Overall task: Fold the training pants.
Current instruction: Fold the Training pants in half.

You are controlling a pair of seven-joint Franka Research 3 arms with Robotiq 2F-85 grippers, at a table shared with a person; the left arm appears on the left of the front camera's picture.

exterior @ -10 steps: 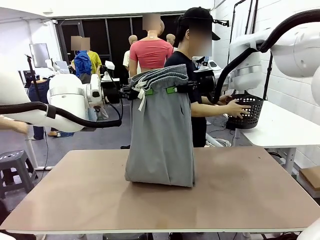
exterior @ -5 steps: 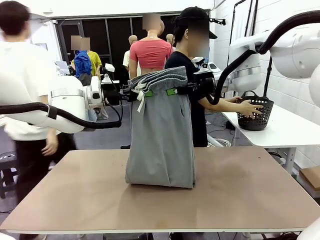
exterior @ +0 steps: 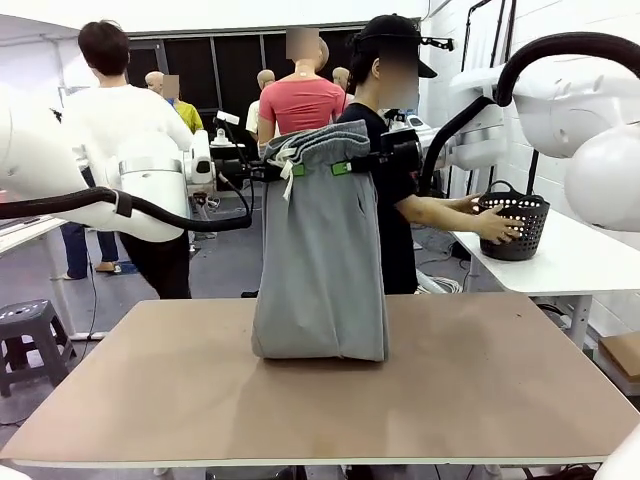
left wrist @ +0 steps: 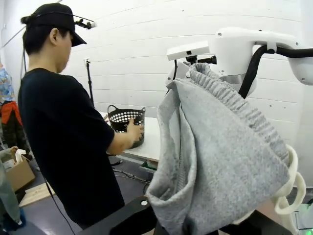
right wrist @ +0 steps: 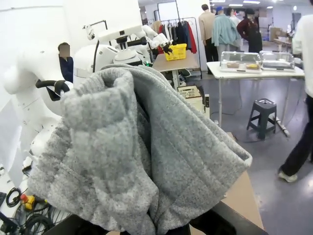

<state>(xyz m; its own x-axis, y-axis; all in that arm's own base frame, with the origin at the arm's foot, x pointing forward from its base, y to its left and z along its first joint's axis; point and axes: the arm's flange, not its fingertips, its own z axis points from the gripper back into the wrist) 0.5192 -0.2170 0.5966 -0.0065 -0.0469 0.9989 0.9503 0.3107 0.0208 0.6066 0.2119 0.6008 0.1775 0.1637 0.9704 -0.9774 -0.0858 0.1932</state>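
The brown surface (exterior: 480, 380) carries only the hem of the training pants (exterior: 320, 260). Left gripper (exterior: 290, 170) and right gripper (exterior: 345, 167) each clamp the waistband. Soft, light jersey; likely sags, so grip the elastic.

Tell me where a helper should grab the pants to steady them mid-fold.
The bottom fold resting on the table, probably pinched from the person's side. The pants hang upright from the waistband, where the left gripper and right gripper are shut on it, so the top is taken and the lower end is free.
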